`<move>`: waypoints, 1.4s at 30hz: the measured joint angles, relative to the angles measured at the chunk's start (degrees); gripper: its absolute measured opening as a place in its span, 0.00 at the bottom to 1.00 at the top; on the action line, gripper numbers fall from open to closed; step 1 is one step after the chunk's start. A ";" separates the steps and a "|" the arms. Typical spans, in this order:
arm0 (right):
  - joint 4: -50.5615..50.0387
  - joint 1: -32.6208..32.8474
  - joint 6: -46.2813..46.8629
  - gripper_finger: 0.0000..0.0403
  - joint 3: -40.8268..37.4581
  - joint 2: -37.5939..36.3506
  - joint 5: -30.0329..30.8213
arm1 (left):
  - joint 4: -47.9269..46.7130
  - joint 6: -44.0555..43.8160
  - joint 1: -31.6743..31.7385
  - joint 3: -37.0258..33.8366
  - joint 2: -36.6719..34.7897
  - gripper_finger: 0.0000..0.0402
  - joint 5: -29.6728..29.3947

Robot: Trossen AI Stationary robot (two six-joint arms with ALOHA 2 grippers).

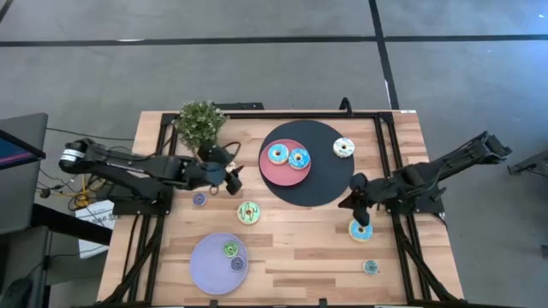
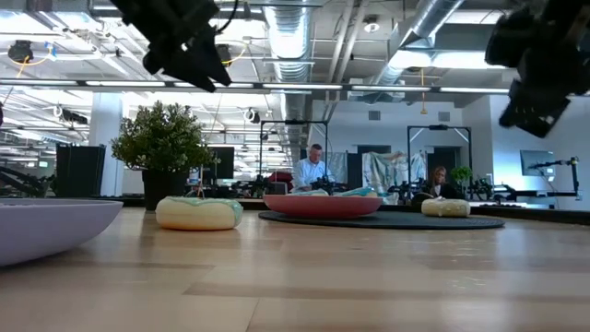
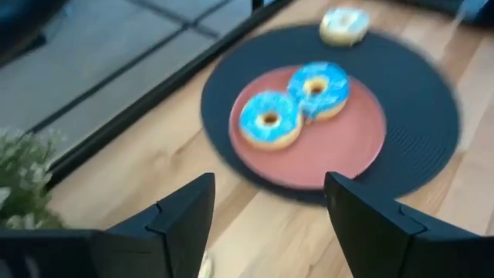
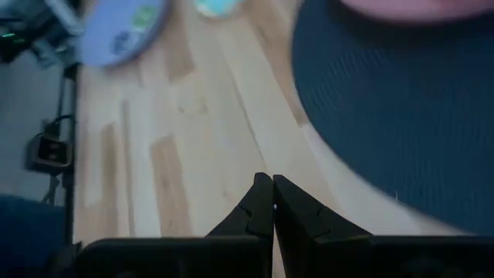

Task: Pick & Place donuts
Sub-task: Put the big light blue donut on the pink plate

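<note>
Donuts (image 1: 288,156) flat, holes up, side by side on pink plate (image 1: 276,174), left hand (image 1: 233,180) part open, empty, right hand (image 1: 353,202) closed, empty.

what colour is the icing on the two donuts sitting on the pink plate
Bright blue icing on both donuts; the left wrist view shows it best.

Pink plate (image 1: 285,167): two blue-iced donuts (image 1: 277,154) (image 1: 298,157) with tan sides. Black round mat (image 1: 330,184) with fine concentric rings: white-iced donut (image 1: 343,147). Green-and-cream donut (image 1: 248,212) on the light wood-plank table (image 1: 308,248), also a blue-iced donut (image 1: 360,229) with tan base. Lavender plate (image 1: 210,269): one small green donut (image 1: 229,249), one small purple (image 1: 237,264). Another small purple one (image 1: 199,199) on the wood; small bluish-grey one (image 1: 370,266) too. Plant (image 1: 200,121) green, dark pot. Both arms black.
</note>
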 joint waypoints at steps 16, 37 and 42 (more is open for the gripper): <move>-6.97 -11.39 -13.68 0.00 0.04 -22.43 0.07 | -13.40 1.89 4.49 10.31 6.99 0.59 4.30; -8.30 -15.92 -23.49 0.00 0.09 -31.39 -7.60 | -12.20 -29.02 0.40 10.31 10.39 0.59 2.98; -8.32 -15.92 -23.73 0.00 0.09 -31.04 -7.60 | -12.85 -39.21 -2.09 10.29 16.16 0.59 6.77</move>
